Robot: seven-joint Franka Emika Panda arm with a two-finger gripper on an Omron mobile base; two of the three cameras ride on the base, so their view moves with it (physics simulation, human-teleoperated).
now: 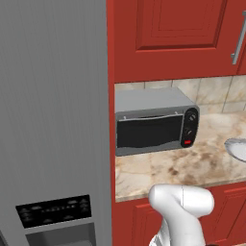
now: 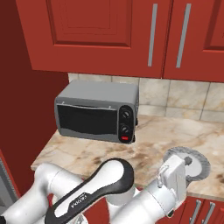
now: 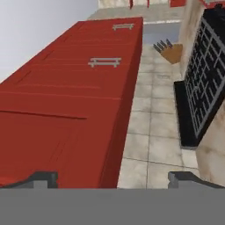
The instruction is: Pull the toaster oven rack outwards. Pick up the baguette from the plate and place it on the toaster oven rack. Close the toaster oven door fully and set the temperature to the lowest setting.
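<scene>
A: Starting at your left, what do you have?

B: You have the tall grey fridge (image 1: 53, 120) filling the left of the left base view, with its black dispenser panel low down. Just beside it, on the marbled surface (image 1: 163, 168), sits the toaster oven (image 1: 154, 121), under the red upper cabinets (image 1: 178, 33).

A: And the toaster oven door?

B: Your toaster oven door (image 2: 87, 119) is shut, its dark glass upright; you can't see the rack behind it. Right of the glass is the black panel with two knobs (image 2: 126, 113) and a red button (image 2: 125, 138).

A: Further right?

B: You see the plate (image 1: 238, 149) at the frame's edge in the left base view, well apart from the oven. In the right base view the arm's wrist covers most of it.

A: The fingers?

B: In the hand view your fingers (image 3: 44, 178) stand spread as wide as they go, holding nothing, pointing along red cabinets and a tiled wall towards a knife block (image 3: 170, 51).
</scene>
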